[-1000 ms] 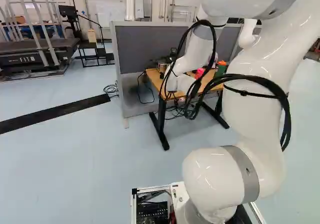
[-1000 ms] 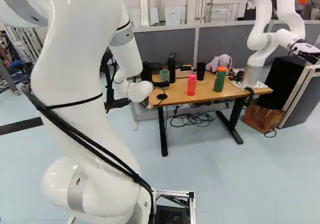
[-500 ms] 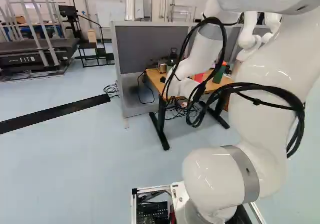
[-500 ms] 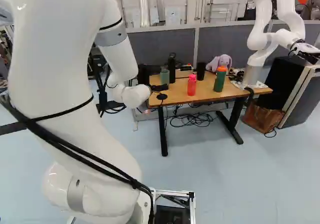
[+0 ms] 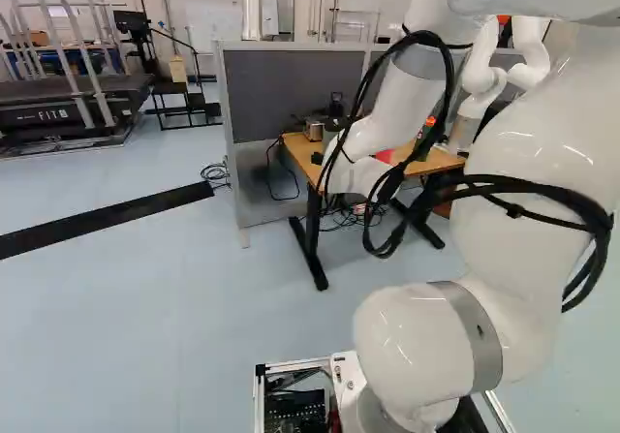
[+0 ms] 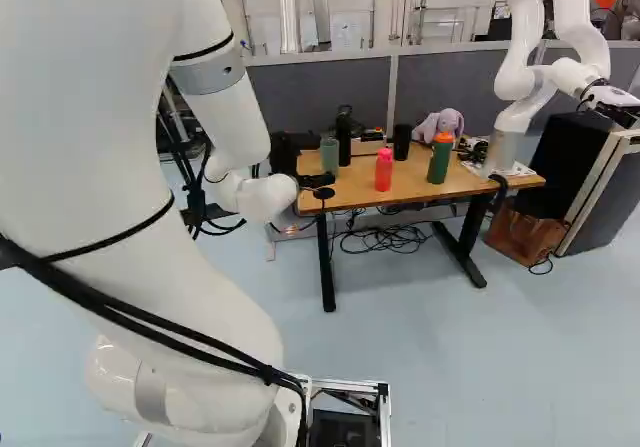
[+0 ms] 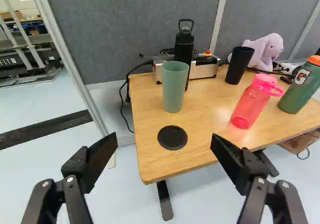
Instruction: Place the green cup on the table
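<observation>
My gripper shows as a small dark shape at the table's near left corner in the right base view. In the wrist view the gripper is open, with nothing between its fingers. The green cup stands upright on the wooden table, ahead of the fingers and apart from them. A flat black disc lies on the tabletop nearer the gripper. In the right base view the green cup stands just beyond the gripper.
A black bottle stands close behind the cup, beside a metal box. Farther along are a black tumbler, a pink bottle, a green bottle and a plush toy. Another robot stands at the table's far end.
The base has stayed put. My arm has shifted leftward in the right base view and rightward in the left one, its wrist sinking slightly. The cup has not moved.
</observation>
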Robot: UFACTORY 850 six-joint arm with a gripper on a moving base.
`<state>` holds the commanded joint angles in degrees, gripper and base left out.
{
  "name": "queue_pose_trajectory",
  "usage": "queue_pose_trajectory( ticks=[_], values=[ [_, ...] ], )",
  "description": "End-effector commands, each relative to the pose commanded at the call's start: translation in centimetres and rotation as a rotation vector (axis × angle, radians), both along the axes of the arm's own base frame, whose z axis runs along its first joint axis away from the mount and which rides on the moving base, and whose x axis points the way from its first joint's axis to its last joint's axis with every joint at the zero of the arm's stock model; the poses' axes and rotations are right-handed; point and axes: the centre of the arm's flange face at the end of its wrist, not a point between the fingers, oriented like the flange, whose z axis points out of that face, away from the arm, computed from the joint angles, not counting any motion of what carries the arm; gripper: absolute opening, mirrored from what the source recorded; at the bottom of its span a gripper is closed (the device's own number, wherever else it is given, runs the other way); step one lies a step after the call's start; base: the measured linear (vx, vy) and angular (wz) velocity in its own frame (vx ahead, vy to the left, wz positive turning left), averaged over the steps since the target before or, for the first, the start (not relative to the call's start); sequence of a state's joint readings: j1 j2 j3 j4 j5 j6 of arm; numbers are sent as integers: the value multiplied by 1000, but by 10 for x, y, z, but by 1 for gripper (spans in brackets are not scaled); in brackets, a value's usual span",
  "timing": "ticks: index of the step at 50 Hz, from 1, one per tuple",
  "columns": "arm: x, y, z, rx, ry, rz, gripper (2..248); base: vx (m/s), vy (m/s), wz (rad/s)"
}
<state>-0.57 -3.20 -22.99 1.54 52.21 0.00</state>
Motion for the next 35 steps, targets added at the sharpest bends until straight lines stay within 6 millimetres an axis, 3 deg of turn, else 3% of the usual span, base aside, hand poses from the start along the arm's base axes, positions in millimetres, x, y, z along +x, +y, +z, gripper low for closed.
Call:
queue_pose_trajectory(
  ticks=[18,35],
  values=[
    [-18,1,1,-1,3,5,247,0,0,0],
    [-47,3,1,-3,7,13,247,0,0,0]
  ],
)
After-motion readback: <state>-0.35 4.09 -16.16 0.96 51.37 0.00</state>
